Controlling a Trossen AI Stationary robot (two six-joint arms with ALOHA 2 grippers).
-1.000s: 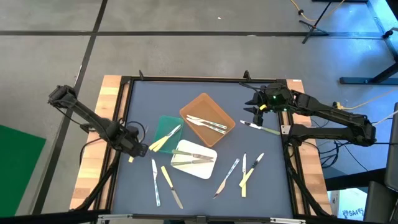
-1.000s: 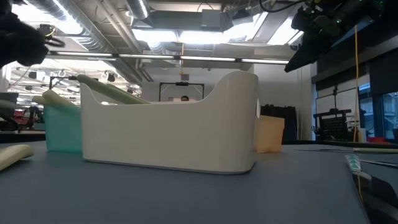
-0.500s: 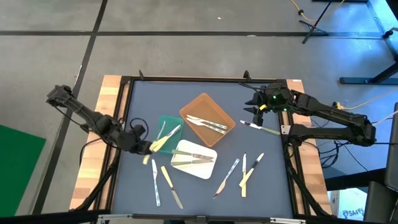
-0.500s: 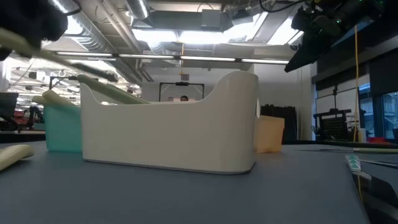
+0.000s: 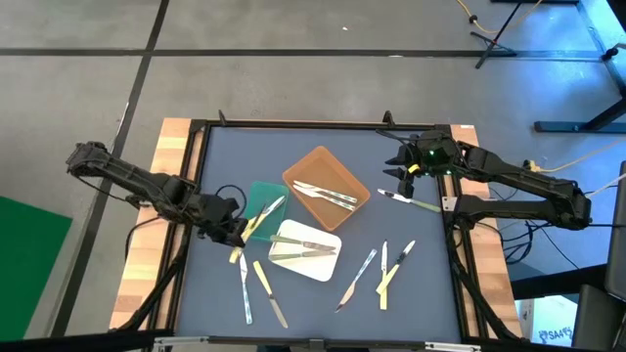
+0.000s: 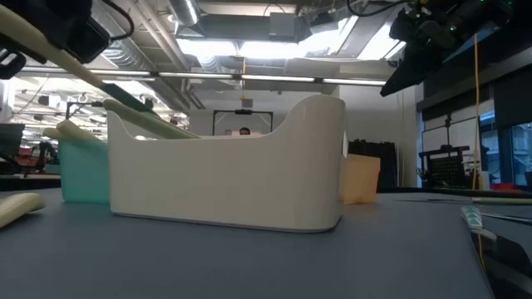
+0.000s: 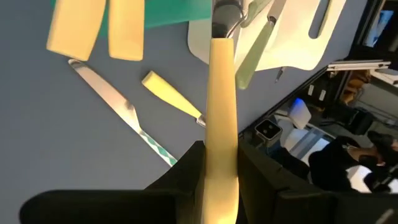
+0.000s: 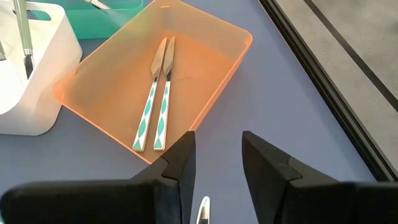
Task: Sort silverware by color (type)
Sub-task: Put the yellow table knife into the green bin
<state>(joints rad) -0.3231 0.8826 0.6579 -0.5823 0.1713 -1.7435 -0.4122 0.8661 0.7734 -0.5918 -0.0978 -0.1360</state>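
My left gripper [image 5: 233,235] hovers by the near-left corner of the green tray [image 5: 256,193], shut on a yellow-handled utensil [image 7: 222,124]; in the low view it shows at upper left [image 6: 71,25]. Two yellow-handled pieces [image 5: 256,222] lean over the green tray's near rim. The brown tray [image 5: 337,164] holds two pieces with green-and-white patterned handles [image 8: 158,106], and the white tray [image 5: 323,266] holds pale green ones. My right gripper [image 5: 401,173] waits open above the table's far right [image 8: 214,168]. Loose silverware [image 5: 256,288] lies near the near edge. My left gripper pinches the yellow handle [image 7: 222,168] between its two fingers [image 7: 186,177]. The handle runs along the fingers, with the metal neck [image 7: 225,15] pointing forward past their tips. The utensil is lifted clear of the table and tilted [image 6: 41,46].
More silverware lies right of the white tray [image 5: 383,269]. A pale green-handled piece [image 5: 411,202] rests under the right gripper. A knife [image 7: 121,112] and a yellow-handled piece [image 7: 168,96] lie on the mat below the left gripper. A black frame [image 5: 323,126] borders the mat.
My left gripper has carried the yellow-handled utensil up and a little toward the table's right, close by the green tray's near-left corner. It stayed shut on the utensil, whose handle has come into the low view at upper left.
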